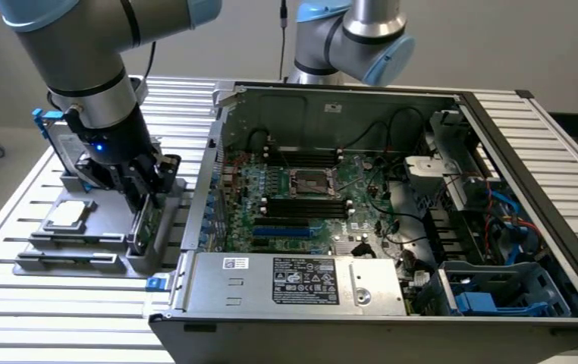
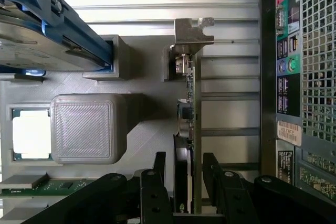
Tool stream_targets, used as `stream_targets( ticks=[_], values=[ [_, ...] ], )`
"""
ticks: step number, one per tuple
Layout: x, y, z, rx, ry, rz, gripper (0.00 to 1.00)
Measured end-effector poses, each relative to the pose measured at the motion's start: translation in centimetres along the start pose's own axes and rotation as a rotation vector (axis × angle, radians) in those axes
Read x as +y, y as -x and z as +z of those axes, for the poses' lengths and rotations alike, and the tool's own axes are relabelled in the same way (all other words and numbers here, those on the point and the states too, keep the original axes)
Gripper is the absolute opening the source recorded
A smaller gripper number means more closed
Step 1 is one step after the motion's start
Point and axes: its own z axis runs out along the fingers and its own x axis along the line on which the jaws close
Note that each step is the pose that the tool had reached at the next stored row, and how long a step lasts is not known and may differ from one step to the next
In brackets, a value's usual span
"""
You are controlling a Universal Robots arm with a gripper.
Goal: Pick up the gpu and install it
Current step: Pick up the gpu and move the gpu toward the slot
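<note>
Gpu (image 2: 187, 93) stands on edge in the gray holder (image 2: 142, 77), to the exterior view's left of the open computer case (image 1: 350, 106). The gripper (image 2: 185, 158) hangs directly above, fingers spread, straddling the card's long axis with gaps on both sides.
</note>
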Motion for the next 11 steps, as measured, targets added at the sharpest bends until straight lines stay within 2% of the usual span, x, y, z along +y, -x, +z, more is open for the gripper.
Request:
stream_targets(
  ticks=[2,4,5,11],
  values=[
    [0.0,0.0,0.0,-0.0005,0.0,0.0,0.34],
    [0.0,-0.01,-0.01,-0.0013,-0.0005,0.0,0.34],
    [0.0,-0.01,-0.01,-0.0015,-0.0007,0.0,0.27],
    [0.0,-0.01,-0.01,-0.0016,-0.0008,0.0,0.27]
  ],
)
